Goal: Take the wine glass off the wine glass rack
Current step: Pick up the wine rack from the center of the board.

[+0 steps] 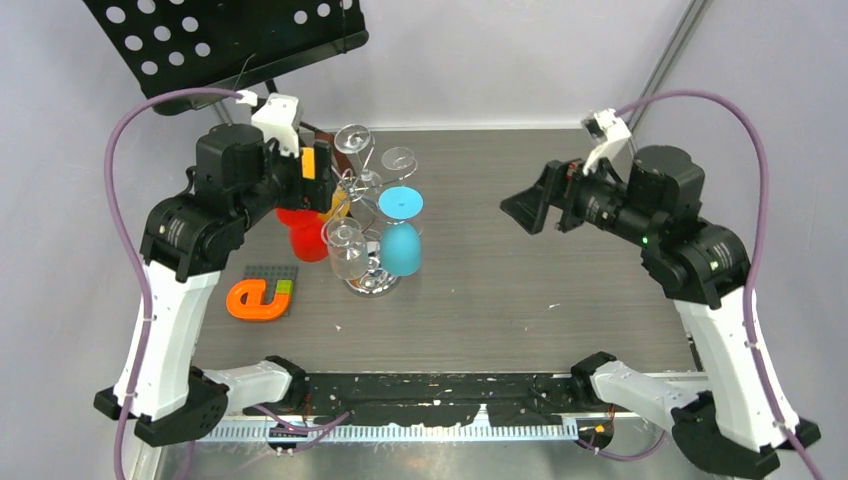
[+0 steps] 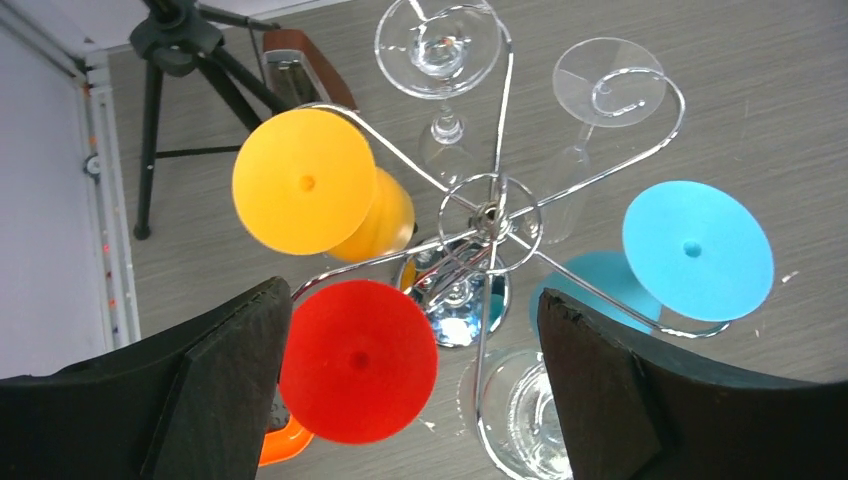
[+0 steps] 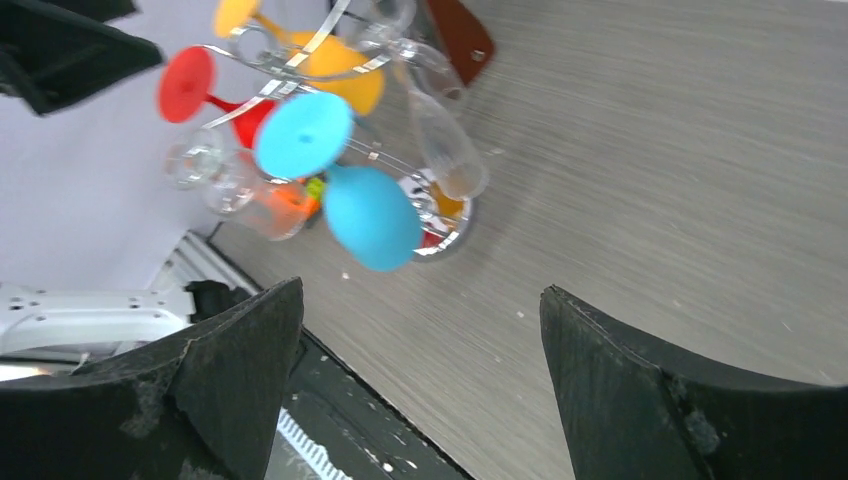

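Hovering above the wine glass rack [image 2: 490,212], the left gripper [image 2: 413,320] has its jaws spread wide and grips nothing. The red wine glass [image 2: 358,360] hangs upside down from the rack, its foot showing between the two fingers. A yellow wine glass [image 2: 305,182], a blue wine glass [image 2: 697,250] and clear wine glasses [image 2: 440,45] hang from the rack's other arms. The right gripper [image 3: 420,300], likewise wide and empty, sits well right of the rack.

The wine glass rack [image 2: 490,215] is shiny chrome wire. The red wine glass [image 2: 358,360], yellow wine glass [image 2: 305,182] and blue wine glass [image 2: 697,250] look matt and smooth; a clear wine glass [image 2: 440,45] is glossy. The desk [image 2: 760,120] is matt grey woodgrain. The left end effector [image 2: 415,295] has rough, matt black pads [image 2: 235,385].
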